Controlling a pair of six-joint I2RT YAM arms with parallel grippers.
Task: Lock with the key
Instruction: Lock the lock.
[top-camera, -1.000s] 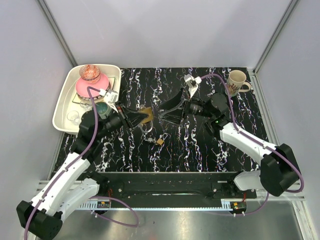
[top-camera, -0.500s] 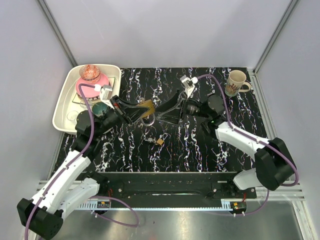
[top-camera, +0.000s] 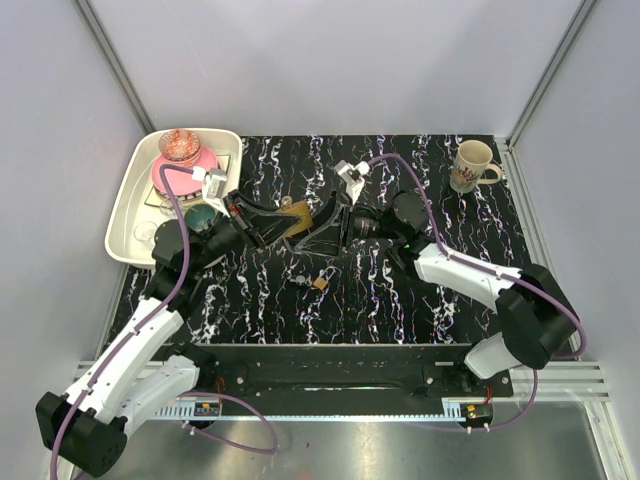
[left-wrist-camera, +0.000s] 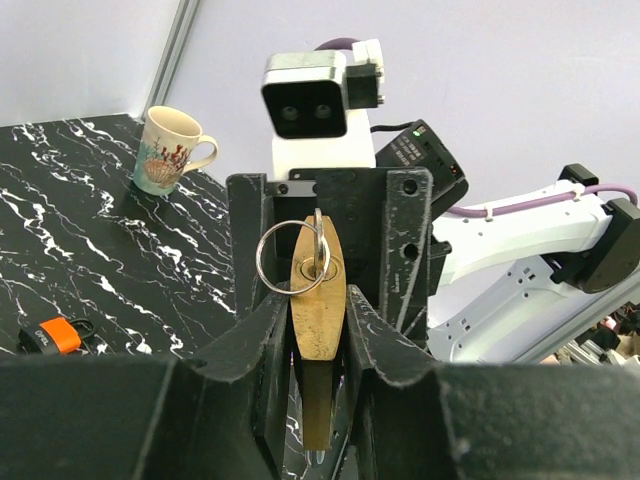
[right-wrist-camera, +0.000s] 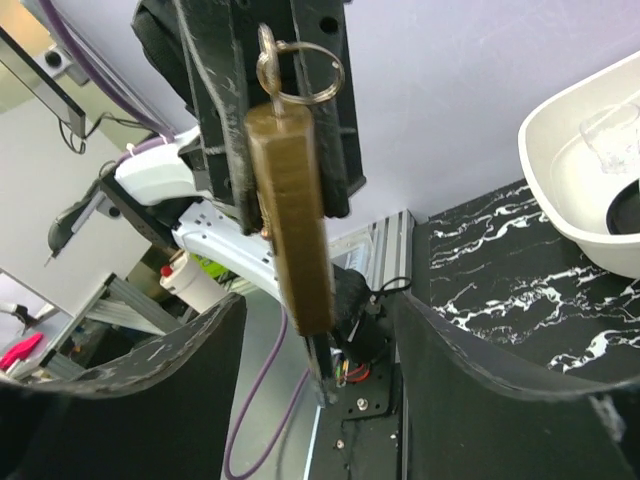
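Flat brass padlock in left gripper, round steel keyring

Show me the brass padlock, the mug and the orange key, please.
brass padlock (left-wrist-camera: 318, 305), left wrist view, on the middle of its brass body.
mug (left-wrist-camera: 165, 158), left wrist view, on its printed side wall.
key (left-wrist-camera: 62, 335), left wrist view, on its orange head.

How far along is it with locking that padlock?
Done: the left pincer holds a brass padlock up off the table, a ringed key standing in its end. In hand: the right pincer, open, straddles the padlock near that key. Left: gripping and turning a key; the orange-headed key lies on the table, untouched.
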